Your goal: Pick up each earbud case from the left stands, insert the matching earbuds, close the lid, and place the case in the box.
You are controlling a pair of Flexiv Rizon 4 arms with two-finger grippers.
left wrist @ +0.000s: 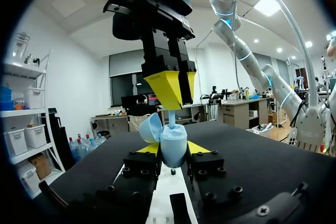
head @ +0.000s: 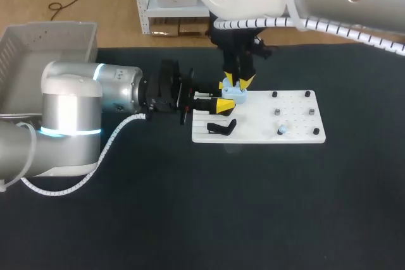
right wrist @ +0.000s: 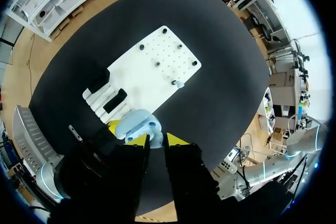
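Observation:
A light blue earbud case (left wrist: 173,149) with its lid (left wrist: 150,127) open is held over the left end of the white board (head: 291,124), and my left gripper (left wrist: 174,148) is shut on it from both sides. My right gripper (left wrist: 180,97) comes down from above the case (head: 234,94), shut on a pale earbud (left wrist: 172,118) whose stem reaches into the case's mouth. In the right wrist view the case (right wrist: 137,124) lies just ahead of the right gripper (right wrist: 156,139). A black L-shaped piece (head: 221,128) rests on the board's slotted stand. Another pale earbud (head: 282,130) sits on a peg.
A white box (head: 44,61) stands at the table's far left, behind my left arm. The board (right wrist: 152,69) carries several small dark pegs on its right half. Black tabletop lies open in front of the board and to its right.

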